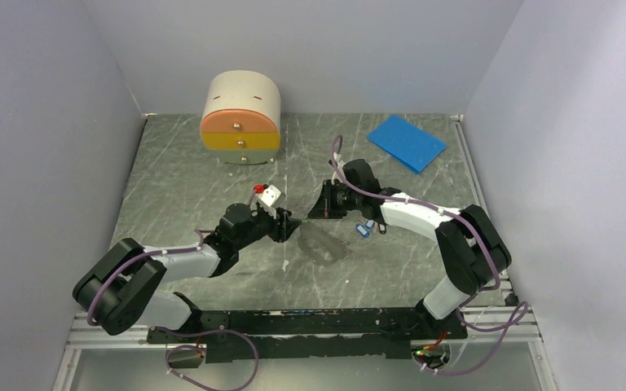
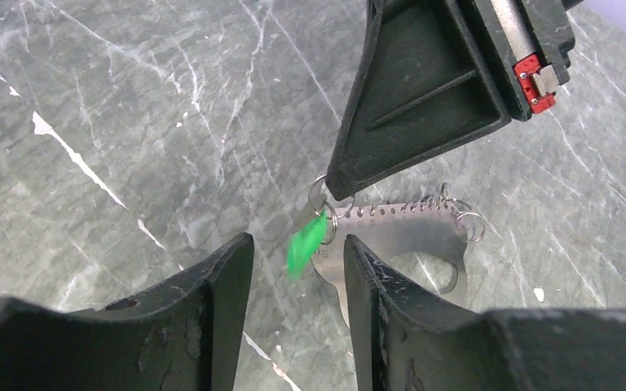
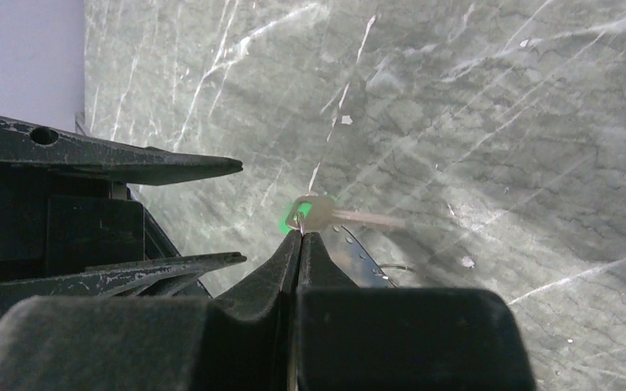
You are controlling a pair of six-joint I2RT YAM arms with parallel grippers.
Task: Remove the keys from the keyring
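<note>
Your left gripper [image 2: 297, 244] is spread open and holds nothing. One finger sits on each side of the keys [image 2: 306, 242], with no contact that shows. It looks staged there to clamp the green head.

The keys hang mid-table between the two arms, dangling from a small ring, a bit blurred, so probably swinging.

Your right gripper [image 3: 300, 238] is squeezed tight, pinching that small ring of the keyring [image 2: 399, 230] just above the green head. You're likely using it as the anchor so the left can pull against it.

The keyring's flat silvery part, with its row of holes, trails right of the pinch. Can't tell if it hangs or touches the table [image 1: 179, 179].

Next you'd close the left on the head and work it round the ring. Slip risk is high because the key is so small.

The blue tags [image 1: 364, 229] lie further right, apart from the keyring.
</note>
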